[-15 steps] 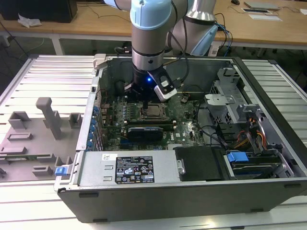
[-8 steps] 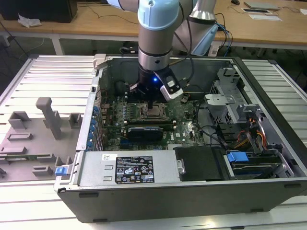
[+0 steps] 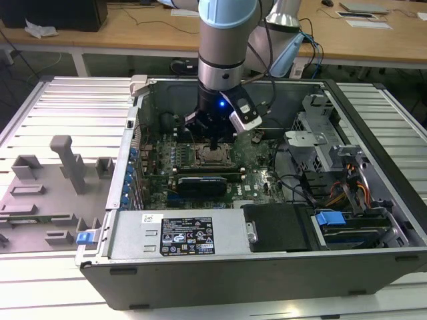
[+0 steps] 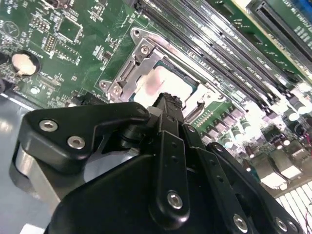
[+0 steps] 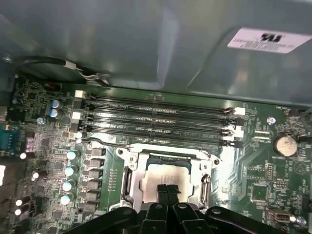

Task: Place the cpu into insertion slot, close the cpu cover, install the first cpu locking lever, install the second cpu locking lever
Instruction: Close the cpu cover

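The cpu (image 5: 161, 175) shows its silvery-tan top inside the insertion slot (image 3: 215, 157) on the green motherboard, and it is also seen in the second wrist view (image 4: 163, 83). The cpu cover (image 5: 132, 179), a silvery frame, lies flat around the chip (image 4: 136, 73). A thin metal lever rod (image 5: 105, 143) runs along the socket's side nearest the memory slots; I cannot tell whether it is hooked down. My gripper (image 5: 168, 191) hangs straight over the chip with its black fingertips (image 4: 170, 100) pressed together, holding nothing. In the exterior view the gripper (image 3: 212, 143) is just above the socket.
Several long black memory slots (image 5: 161, 117) lie beside the socket. A coin battery (image 5: 284, 145) and a row of capacitors (image 5: 68, 170) flank it. The open computer case (image 3: 133, 167) walls in the board, with a drive cage (image 3: 333, 173) at the exterior view's right and a grey fixture (image 3: 60, 173) outside.
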Robot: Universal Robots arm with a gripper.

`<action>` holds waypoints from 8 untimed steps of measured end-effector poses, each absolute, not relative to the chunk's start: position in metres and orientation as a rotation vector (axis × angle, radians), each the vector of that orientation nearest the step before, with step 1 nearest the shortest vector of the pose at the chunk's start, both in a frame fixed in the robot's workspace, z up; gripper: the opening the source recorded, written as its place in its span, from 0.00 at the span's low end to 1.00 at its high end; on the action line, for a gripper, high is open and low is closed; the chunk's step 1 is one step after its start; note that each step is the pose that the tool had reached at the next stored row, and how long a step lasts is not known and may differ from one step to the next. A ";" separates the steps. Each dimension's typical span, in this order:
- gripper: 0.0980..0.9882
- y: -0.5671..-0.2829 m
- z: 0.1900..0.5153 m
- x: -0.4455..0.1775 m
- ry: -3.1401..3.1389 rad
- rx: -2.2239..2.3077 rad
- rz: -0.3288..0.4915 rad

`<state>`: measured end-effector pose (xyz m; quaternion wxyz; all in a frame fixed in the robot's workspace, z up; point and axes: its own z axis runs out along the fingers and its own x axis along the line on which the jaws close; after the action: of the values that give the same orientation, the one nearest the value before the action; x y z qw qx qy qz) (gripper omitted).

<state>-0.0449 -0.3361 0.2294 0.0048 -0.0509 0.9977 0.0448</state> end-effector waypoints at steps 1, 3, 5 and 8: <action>0.01 -0.336 0.232 -0.045 3.125 -0.159 0.139; 0.01 -0.336 0.240 -0.045 3.125 -0.159 0.137; 0.01 -0.336 0.250 -0.045 3.125 -0.160 0.131; 0.01 -0.336 0.255 -0.045 3.126 -0.159 0.122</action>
<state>-0.0450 -0.3360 0.2549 0.0045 -0.0509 0.9979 0.0389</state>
